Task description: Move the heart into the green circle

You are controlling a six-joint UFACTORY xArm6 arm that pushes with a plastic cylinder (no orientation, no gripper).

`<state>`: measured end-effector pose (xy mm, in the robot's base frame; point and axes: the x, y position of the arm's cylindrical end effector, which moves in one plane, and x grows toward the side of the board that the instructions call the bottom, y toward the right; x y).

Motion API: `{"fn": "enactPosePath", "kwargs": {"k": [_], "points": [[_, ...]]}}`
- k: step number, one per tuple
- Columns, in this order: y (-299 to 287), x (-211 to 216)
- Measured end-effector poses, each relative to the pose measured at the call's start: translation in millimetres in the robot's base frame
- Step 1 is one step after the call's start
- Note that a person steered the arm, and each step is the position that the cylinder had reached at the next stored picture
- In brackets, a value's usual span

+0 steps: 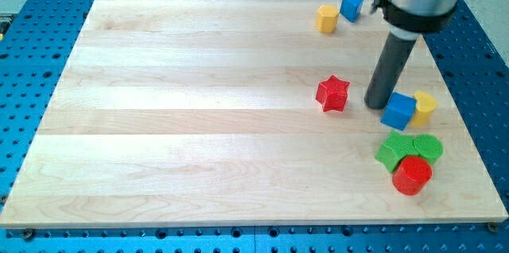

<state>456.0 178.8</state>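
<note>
My tip (376, 104) rests on the board just left of a blue cube (398, 111), touching it or nearly so. A yellow block (425, 107), which looks like a heart, sits against the cube's right side and is partly hidden by it. The green circle (429, 147) lies below them near the board's right edge. It is pressed against a green star-like block (393, 150) on its left. A red cylinder (412, 176) touches both green blocks from below. A red star (332, 94) sits to the left of my tip, apart from it.
A yellow block (327, 18) and a blue block (352, 6) sit close together near the view's top. The wooden board (199, 118) lies on a blue perforated table. The board's right edge is close to the yellow heart and the green circle.
</note>
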Motion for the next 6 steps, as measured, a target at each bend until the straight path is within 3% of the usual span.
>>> {"fn": "enactPosePath", "kwargs": {"k": [1, 3, 4, 6], "points": [[19.2, -50.8], [70.3, 5.7], [46.4, 55.2], [70.8, -28.9]]}}
